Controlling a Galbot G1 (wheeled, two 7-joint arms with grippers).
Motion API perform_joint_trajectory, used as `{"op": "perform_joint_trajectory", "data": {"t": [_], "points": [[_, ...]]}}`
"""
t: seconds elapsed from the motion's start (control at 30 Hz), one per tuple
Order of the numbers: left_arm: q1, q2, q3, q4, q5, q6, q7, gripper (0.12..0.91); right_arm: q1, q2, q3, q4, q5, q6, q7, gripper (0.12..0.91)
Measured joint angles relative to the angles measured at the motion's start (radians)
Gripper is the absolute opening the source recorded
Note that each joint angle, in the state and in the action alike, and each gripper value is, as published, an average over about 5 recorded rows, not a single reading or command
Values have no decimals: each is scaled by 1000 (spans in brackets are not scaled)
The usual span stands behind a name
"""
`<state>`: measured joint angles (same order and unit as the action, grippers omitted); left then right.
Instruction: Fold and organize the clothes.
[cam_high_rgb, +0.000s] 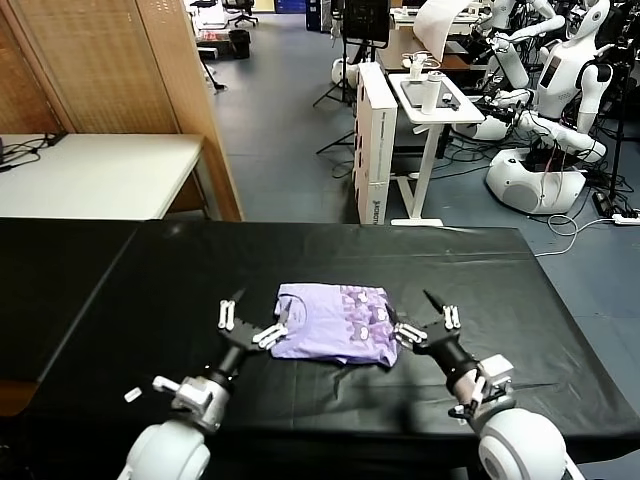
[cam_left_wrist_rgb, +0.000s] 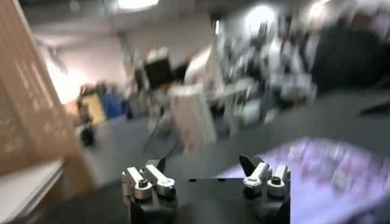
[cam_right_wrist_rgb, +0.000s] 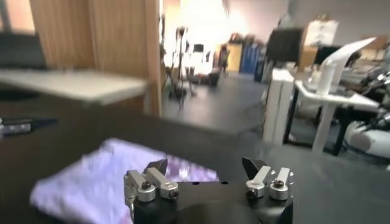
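The lavender T-shirt (cam_high_rgb: 332, 324) is seen folded into a compact rectangle near the middle of the black table (cam_high_rgb: 120, 290), purple print facing up. The left gripper (cam_high_rgb: 251, 322) is reached forward and angled inward, jaws spread wide, nothing held, one fingertip well above the table, overlapping the shirt's left edge in the head view. The right gripper (cam_high_rgb: 430, 318) is mirrored on the other side, also wide and empty, inner finger lining up with the shirt's right edge only in the head view. Both arms are stretched well above the table from the robot's body.

In the left wrist view, the left gripper's fingers (cam_left_wrist_rgb: 149, 181) are seen well apart, the shirt (cam_left_wrist_rgb: 341, 176) off to one side. In the right wrist view the shirt (cam_right_wrist_rgb: 103, 182) lies beyond the spread fingers (cam_right_wrist_rgb: 268, 179).
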<state>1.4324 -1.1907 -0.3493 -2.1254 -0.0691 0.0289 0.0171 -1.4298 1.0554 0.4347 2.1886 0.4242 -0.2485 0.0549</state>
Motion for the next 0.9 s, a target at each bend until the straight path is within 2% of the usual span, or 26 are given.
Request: {"op": "perform_joint_trajectory", "data": {"t": [0.17, 0.3, 0.43, 0.6, 0.8, 0.9], "points": [[43, -83, -71, -11, -3, -81, 19, 907, -51, 68, 57, 4, -1, 79, 28, 907], [91, -158, -129, -16, -5, -122, 45, 907, -103, 118, 94, 11, -20, 114, 24, 907], [144, -225, -180, -24, -2, -159, 77, 907, -154, 138, 117, 21, -46, 147, 11, 907], [209, -283, -237, -43, -2, -178, 95, 907, -208, 159, 129, 40, -78, 179, 0, 907], [276, -295, -299, -64, -3, -188, 147, 907, -258, 189, 126, 46, -143, 211, -4, 907], [309, -290, -311, -76, -7, -181, 142, 907, -274, 199, 123, 51, -156, 219, -2, 907]]}}
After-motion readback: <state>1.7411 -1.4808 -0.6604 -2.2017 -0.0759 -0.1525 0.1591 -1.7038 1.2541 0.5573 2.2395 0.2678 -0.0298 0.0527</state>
